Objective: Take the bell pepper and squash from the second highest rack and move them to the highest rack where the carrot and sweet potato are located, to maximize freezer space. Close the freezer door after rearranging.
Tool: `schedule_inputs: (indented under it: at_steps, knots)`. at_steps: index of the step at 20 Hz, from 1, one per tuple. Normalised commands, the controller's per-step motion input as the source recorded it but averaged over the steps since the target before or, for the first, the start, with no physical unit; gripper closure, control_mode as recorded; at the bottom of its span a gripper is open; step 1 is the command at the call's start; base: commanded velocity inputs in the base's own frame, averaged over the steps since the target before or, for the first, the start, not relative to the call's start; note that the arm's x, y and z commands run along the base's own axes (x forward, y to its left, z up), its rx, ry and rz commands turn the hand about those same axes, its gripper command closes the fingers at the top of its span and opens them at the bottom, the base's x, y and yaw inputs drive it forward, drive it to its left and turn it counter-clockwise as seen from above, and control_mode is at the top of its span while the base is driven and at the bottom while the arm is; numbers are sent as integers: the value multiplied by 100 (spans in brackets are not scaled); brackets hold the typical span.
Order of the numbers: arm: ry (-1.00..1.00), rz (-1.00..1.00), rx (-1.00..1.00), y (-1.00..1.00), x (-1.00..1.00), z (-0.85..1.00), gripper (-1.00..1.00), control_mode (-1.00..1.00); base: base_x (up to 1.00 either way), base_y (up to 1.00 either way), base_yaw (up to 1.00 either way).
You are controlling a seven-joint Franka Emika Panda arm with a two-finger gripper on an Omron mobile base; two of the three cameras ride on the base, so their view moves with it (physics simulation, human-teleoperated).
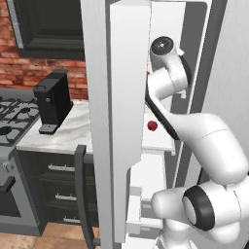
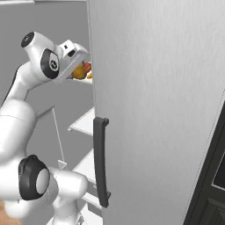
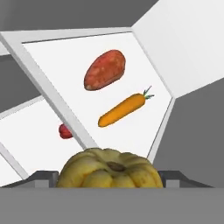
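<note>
The hand [image 3: 109, 186] grips the lumpy yellow squash [image 3: 109, 170] by its broad sides; it looks firm, ridged, moderately heavy.

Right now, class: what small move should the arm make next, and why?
Probably ease forward and lower the squash onto the top shelf. The gripper holds it just short of the shelf's front edge, where the sweet potato and carrot lie.
</note>
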Motion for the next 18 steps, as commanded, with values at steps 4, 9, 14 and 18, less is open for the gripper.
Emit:
schedule_inputs:
  at_steps: [4, 9, 14, 18]
  knots:
    - [0, 0, 0, -35, 66, -21, 100, -100, 0, 0, 0]
    - [0, 0, 0, -27, 76, -41, 100, -100, 0, 0, 0]
    - [0, 0, 0, -27, 75, -16, 100, -100, 0, 0, 0]
    - [0, 0, 0, -27, 67, -4, 100, -100, 0, 0, 0]
